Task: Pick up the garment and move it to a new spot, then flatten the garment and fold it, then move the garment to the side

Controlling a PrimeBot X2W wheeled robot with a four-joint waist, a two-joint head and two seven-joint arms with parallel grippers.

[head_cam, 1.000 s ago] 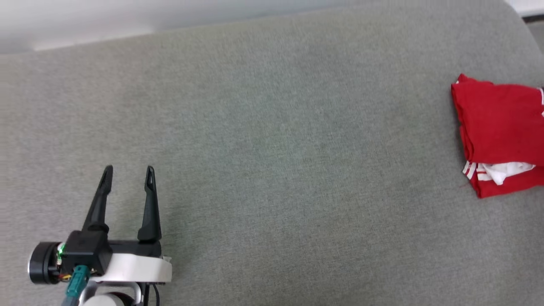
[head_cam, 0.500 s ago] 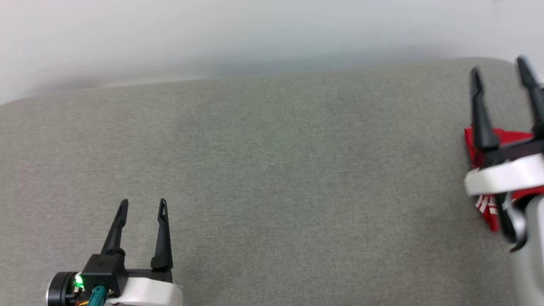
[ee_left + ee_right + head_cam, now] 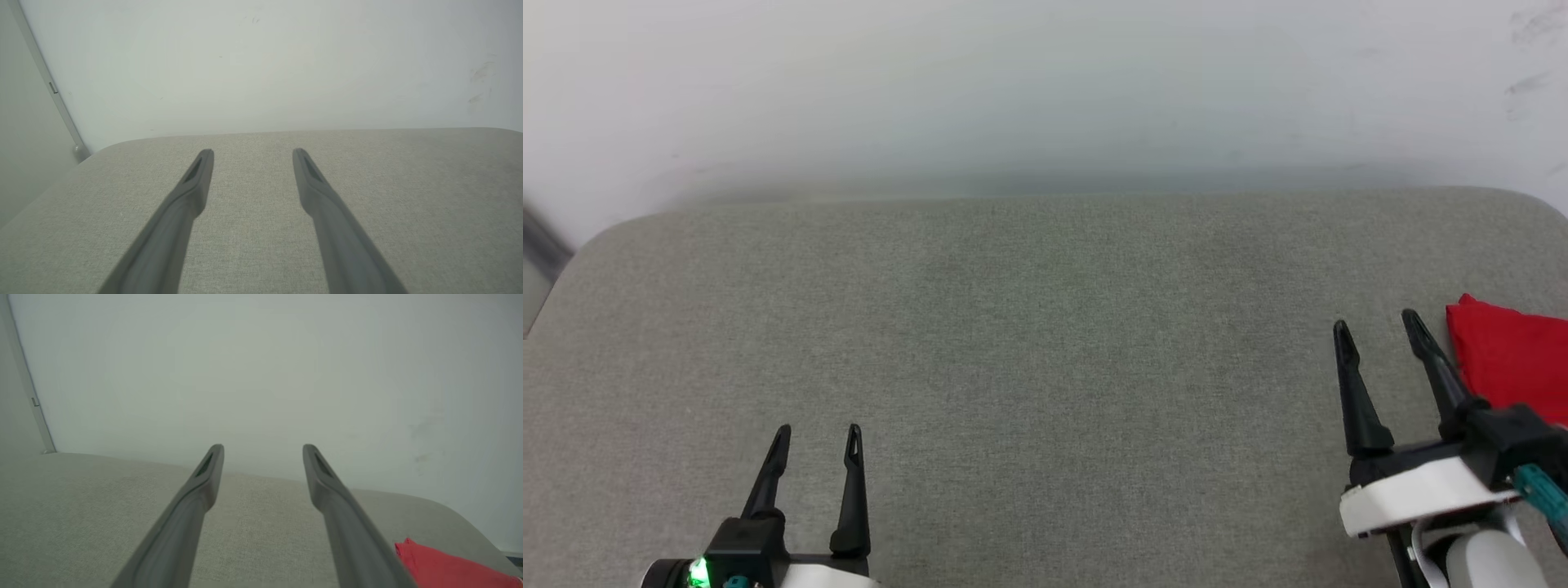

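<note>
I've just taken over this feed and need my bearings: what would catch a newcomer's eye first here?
The red garment stands out at once, lying at the far right of the grey padded surface, cut off by the head view's edge. Next come two sets of dark fingers, both open and holding nothing: the right gripper just left of the garment, the left gripper at the lower left. Behind is a plain pale wall.

Garment [image 3: 1515,363] cut off by right edge

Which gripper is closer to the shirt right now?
The right gripper, open just beside the red shirt; the left gripper sits far off.
</note>
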